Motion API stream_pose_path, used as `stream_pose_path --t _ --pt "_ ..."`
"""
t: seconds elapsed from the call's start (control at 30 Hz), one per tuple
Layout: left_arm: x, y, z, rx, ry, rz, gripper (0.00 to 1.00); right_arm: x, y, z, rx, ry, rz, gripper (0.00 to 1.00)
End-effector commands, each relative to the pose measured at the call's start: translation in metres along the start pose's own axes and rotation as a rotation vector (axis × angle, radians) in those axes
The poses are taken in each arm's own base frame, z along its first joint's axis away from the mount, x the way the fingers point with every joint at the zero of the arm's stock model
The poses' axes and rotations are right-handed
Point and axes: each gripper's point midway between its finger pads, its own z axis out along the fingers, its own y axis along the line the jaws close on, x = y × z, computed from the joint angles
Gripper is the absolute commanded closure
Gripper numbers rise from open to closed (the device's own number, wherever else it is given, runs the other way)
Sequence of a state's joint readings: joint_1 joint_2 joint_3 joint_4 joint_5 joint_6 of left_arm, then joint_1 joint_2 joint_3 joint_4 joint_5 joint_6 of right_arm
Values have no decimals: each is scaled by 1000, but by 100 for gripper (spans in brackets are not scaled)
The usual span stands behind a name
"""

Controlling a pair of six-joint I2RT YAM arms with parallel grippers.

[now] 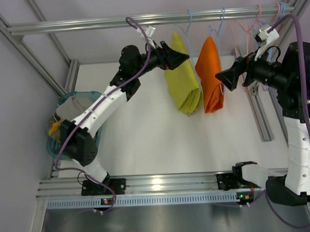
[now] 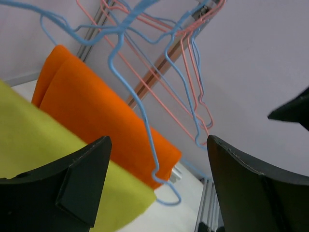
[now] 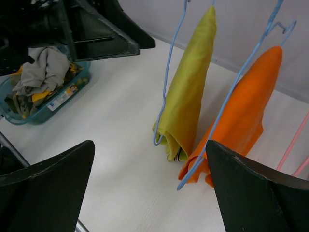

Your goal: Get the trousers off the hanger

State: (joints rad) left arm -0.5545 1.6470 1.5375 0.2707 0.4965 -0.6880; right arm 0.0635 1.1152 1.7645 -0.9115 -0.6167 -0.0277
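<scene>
2 pairs of trousers hang side by side on blue wire hangers (image 3: 166,92) from the aluminium rail (image 1: 89,23) at the far side of the table (image 1: 145,137). The mustard trousers (image 1: 182,79) are on the left and the orange trousers (image 1: 211,77) on the right, each folded over its hanger with its long axis running straight down from the rail. The left gripper (image 1: 183,57) is raised near the top of the mustard pair, its fingers spread apart and holding nothing. Whether a finger touches the cloth cannot be told. The right gripper (image 1: 223,78), likewise spread and empty, sits just beside the right edge of the orange pair. Each arm is therefore nearest its own garment, with both garments between the 2 tools, so a pull would likely have to slide the cloth along and off a hanger bar. Spare pink hangers (image 1: 249,32) hang empty farther right on the rail. A teal basket (image 1: 88,93) at the table's left edge, well apart from the rail, holds crumpled grey and yellow cloth.
</scene>
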Motion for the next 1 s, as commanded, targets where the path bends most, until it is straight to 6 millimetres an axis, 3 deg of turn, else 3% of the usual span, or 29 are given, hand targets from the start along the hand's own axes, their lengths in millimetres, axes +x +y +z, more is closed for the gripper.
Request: stream_pose_path --t 0.0,0.2,0.47,0.67,0.87,0.97 --pt "-58 -36 31 125 -206 -23 15 -13 5 -21 47 -46 -59 1" --pt "-54 -28 58 174 -238 -70 28 -9 3 -23 67 -40 -58 1" --pt "-51 -25 63 196 -261 -136 51 -3 0 -24 78 -31 -52 1" --pt "-44 -28 50 167 -257 -165 50 -2 0 -23 78 -34 -50 1" --pt "-3 -10 46 116 -182 -201 50 -2 0 -22 72 -38 -44 1" --pt "7 -14 47 124 -160 -219 51 -1 0 -23 77 -36 -49 0"
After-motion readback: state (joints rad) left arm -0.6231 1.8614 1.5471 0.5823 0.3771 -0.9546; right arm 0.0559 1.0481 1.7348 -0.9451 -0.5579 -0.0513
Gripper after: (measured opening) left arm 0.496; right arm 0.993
